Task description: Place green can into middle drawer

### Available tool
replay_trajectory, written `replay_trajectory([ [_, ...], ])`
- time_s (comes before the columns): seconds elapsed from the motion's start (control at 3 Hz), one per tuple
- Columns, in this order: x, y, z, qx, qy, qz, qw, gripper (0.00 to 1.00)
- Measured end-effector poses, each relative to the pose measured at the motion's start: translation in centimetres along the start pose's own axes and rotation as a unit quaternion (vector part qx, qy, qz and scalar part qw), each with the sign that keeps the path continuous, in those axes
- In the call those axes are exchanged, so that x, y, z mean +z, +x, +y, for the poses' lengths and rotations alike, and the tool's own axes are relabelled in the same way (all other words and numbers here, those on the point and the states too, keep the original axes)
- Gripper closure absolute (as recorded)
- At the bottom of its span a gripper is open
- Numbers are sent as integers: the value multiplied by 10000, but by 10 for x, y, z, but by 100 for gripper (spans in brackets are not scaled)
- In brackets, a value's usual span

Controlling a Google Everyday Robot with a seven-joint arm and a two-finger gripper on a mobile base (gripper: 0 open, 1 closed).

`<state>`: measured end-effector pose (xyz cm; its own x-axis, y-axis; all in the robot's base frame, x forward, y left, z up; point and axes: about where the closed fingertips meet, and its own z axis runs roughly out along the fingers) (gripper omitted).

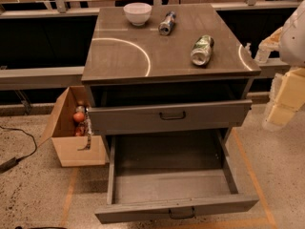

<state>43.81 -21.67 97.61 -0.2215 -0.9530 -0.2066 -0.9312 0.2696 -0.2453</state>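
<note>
The green can [202,50] lies on its side on the right part of the cabinet top [124,56], its silvery end facing the front. Below, one drawer [169,116] is pulled out slightly. The drawer under it [171,185] is pulled far out and holds nothing. My arm comes in at the right edge, beside the cabinet and above the level of its top. My gripper [279,113] hangs there, apart from the can and from both drawers.
A slimmer silver and dark can [167,23] lies at the back of the top, next to a white bowl [137,13]. An open cardboard box [71,132] with small items stands on the floor to the left. A cable [19,149] lies at the far left.
</note>
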Motion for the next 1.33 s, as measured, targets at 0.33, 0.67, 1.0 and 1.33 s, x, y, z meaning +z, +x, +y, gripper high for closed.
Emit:
replay_trajectory([
  [0.33, 0, 0, 0, 0, 1, 0, 10000, 0],
  [0.67, 2, 5, -9, 387, 236, -333, 9984, 0],
  [1.0, 12, 13, -37, 977, 605, -964, 9887, 0],
  [1.33, 35, 13, -76, 1338, 912, -1749, 9712, 0],
])
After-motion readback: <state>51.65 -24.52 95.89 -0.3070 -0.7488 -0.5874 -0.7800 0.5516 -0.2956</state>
